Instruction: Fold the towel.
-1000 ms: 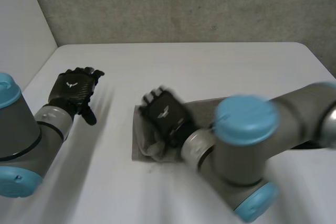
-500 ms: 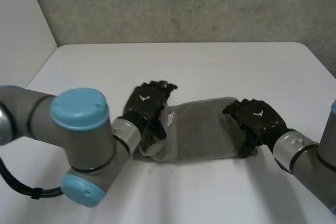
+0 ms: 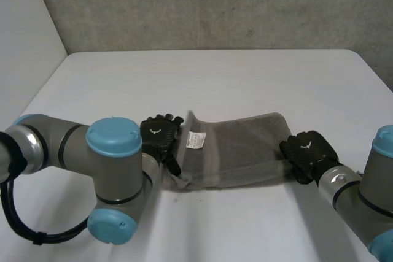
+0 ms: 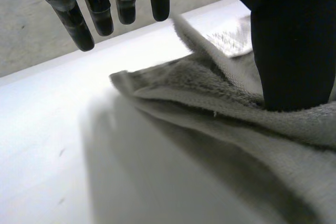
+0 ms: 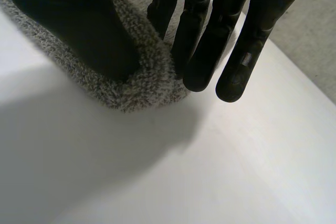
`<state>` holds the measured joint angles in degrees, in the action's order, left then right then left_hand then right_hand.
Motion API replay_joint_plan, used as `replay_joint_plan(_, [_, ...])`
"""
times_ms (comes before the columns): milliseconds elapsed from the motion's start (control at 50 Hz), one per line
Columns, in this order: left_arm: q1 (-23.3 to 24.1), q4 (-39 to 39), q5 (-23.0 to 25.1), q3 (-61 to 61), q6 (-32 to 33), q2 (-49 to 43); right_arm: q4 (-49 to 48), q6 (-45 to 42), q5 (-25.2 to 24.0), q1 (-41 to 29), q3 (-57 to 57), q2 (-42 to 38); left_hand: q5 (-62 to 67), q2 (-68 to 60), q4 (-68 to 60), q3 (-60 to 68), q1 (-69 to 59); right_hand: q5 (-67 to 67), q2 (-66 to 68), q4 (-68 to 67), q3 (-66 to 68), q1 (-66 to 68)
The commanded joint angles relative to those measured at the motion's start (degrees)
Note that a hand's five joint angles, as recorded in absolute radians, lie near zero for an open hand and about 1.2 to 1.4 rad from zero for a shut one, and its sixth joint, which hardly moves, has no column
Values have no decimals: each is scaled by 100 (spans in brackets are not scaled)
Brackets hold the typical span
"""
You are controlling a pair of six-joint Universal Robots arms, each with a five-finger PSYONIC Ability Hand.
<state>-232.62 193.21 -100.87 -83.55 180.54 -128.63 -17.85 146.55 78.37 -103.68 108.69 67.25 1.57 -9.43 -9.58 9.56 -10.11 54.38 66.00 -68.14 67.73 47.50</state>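
Note:
A grey towel (image 3: 239,148) lies as a folded strip across the middle of the white table (image 3: 215,72), with a white label (image 3: 196,140) near its left end. My left hand (image 3: 161,134) is at that left end. In the left wrist view its thumb (image 4: 294,51) presses down on the towel (image 4: 210,103), while the fingers (image 4: 89,19) stay straight and clear of the cloth, so it is open. My right hand (image 3: 310,151) is at the right end. There its thumb (image 5: 73,19) and curled fingers (image 5: 205,40) pinch the towel's corner (image 5: 131,85).
A grey wall runs behind the table's far edge. Bare tabletop lies beyond the towel and to its right. My left arm's wrist (image 3: 113,179) sits close to the towel's left end.
My right hand has slid to the towel's right corner and closed on it. The left hand has moved in to the left end, where the cloth edge now stands up a little.

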Motion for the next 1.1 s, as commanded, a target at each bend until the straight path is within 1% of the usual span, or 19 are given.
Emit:
replay_joint_plan(20, [138, -46, -170, -188, 7, 207, 36, -13, 64, -126, -357, 60, -157, -57, -42, 44, 11, 1562, 1400, -1186, 1227, 3250])
replay_joint_plan(120, [226, -73, -170, -416, -19, 443, 106, -108, 204, -871, -936, 95, -157, -57, -42, 44, 11, 1562, 1400, -1186, 1227, 3250])
replay_joint_plan(260, [156, -90, -179, -724, 7, 910, 211, -549, 486, -1462, -1544, 42, -157, -57, -42, 44, 11, 1562, 1400, -1186, 1227, 3250])
replay_joint_plan(300, [120, -108, -179, -794, 7, 1050, 290, -715, 469, -1916, -1902, -80, -157, -57, -42, 44, 11, 1562, 1400, -1186, 1227, 3250])
replay_joint_plan(420, [-574, -301, -170, -1199, 7, 1806, 502, -804, 372, -2508, -2423, -441, -157, -57, -42, 44, 11, 1562, 1400, -1186, 1227, 3250])
replay_joint_plan(560, [-1451, -337, -82, -1655, -1, 2517, 616, -812, -189, -3429, -3099, -1257, -157, -57, -42, 44, 11, 1562, 1400, -1186, 1227, 3250])
replay_joint_plan(680, [-1620, -337, -12, -1823, -10, 2703, 773, -821, -472, -3694, -3380, -1925, -157, -57, -42, 44, 11, 1562, 1400, -1186, 1227, 3250])
replay_joint_plan(760, [-1576, -328, 164, -1849, -28, 2694, 950, -856, -454, -3729, -3460, -2032, -157, -57, -42, 44, 11, 1046, 884, -670, 712, 2734])
replay_joint_plan(780, [-1576, -328, 164, -1849, -28, 2694, 1002, -874, -411, -3729, -3477, -1980, -157, -57, -42, 44, 11, -319, -481, 695, -654, 1369])
replay_joint_plan(800, [-1567, -302, 251, -1805, -45, 2668, 1003, -874, -410, -3729, -3478, -1979, -157, -57, -42, 44, 11, -333, -495, 709, -667, 1355])
replay_joint_plan(840, [-1550, -293, 348, -1744, -45, 2642, 1020, -725, -375, -3668, -3303, -1595, -157, -57, -42, 44, 11, -3915, -4077, 4292, -4250, -2227])
replay_joint_plan(860, [-1497, -266, 410, -1648, -45, 2641, 1020, -724, -375, -3668, -3302, -1592, -157, -57, -42, 44, 11, -3933, -4095, 4309, -4267, -2245])
replay_joint_plan(880, [-1497, -266, 410, -1647, -45, 2641, 1020, -550, -323, -3659, -3163, -1236, -157, -57, -42, 44, 11, -5438, -5600, 5814, -5773, -3750])
replay_joint_plan(960, [-1138, -249, 577, -1086, -168, 2423, 976, 84, -252, -3360, -2810, -590, -157, -57, -42, 44, 11, -5438, -5600, 5814, -5773, -3750])
replay_joint_plan(1000, [-997, -249, 595, -823, -273, 2274, 985, 950, -208, -2827, -2504, -100, -157, -57, -42, 44, 11, -5438, -5600, 5814, -5773, -3750])
replay_joint_plan(1020, [-996, -249, 595, -821, -274, 2272, 985, 954, -208, -2824, -2502, -98, -157, -57, -42, 44, 11, -5438, -5600, 5814, -5773, -3750])
replay_joint_plan(1060, [-890, -257, 595, -548, -423, 2096, 1020, 2004, -199, -2326, -2283, 269, -157, -57, -42, 44, 11, -5438, -5600, 5814, -5773, -3750])
replay_joint_plan(1080, [-838, -275, 595, -365, -580, 1931, 1020, 2009, -199, -2323, -2282, 271, -157, -57, -42, 44, 11, -5438, -5600, 5814, -5773, -3750])
replay_joint_plan(1100, [-777, -301, 603, -216, -764, 1738, 1020, 2514, -251, -2036, -2187, 393, -152, -61, -47, 48, 7, -5438, -5600, 5814, -5773, -3750])
